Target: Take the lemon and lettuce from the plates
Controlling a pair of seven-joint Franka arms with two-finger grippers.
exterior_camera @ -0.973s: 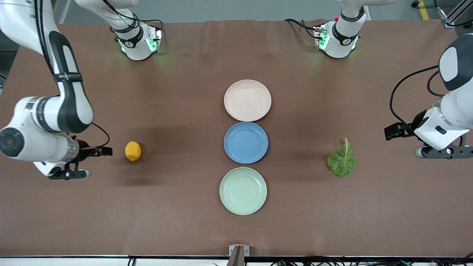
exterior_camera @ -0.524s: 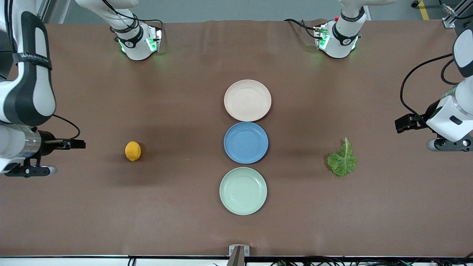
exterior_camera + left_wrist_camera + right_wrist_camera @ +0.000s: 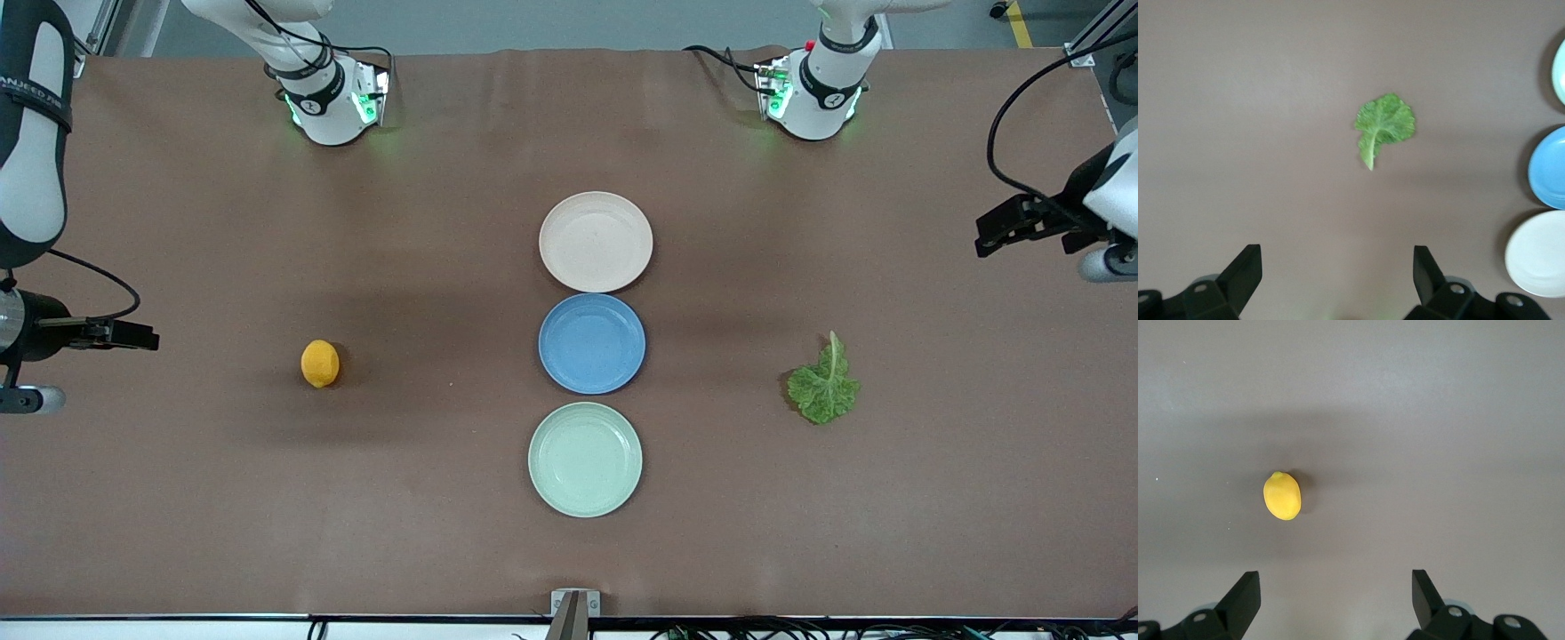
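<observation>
The lemon (image 3: 320,364) lies on the bare brown table, toward the right arm's end, off any plate; it also shows in the right wrist view (image 3: 1281,496). The lettuce (image 3: 824,388) lies flat on the table toward the left arm's end, also in the left wrist view (image 3: 1383,123). The beige-pink plate (image 3: 596,241) and the mint green plate (image 3: 585,459) are empty. My right gripper (image 3: 133,336) is open and empty, up over the table's edge, well apart from the lemon. My left gripper (image 3: 996,227) is open and empty, up over the table's other end, apart from the lettuce.
An empty blue plate (image 3: 592,343) sits between the two pale plates in a row down the table's middle. The arms' bases (image 3: 333,98) stand along the table's edge farthest from the front camera. The three plates show at the edge of the left wrist view (image 3: 1548,167).
Both arms have drawn back outward toward their ends of the table, away from the lemon and lettuce. The left gripper has also moved toward the bases' edge. Lemon, lettuce and plates have not moved.
</observation>
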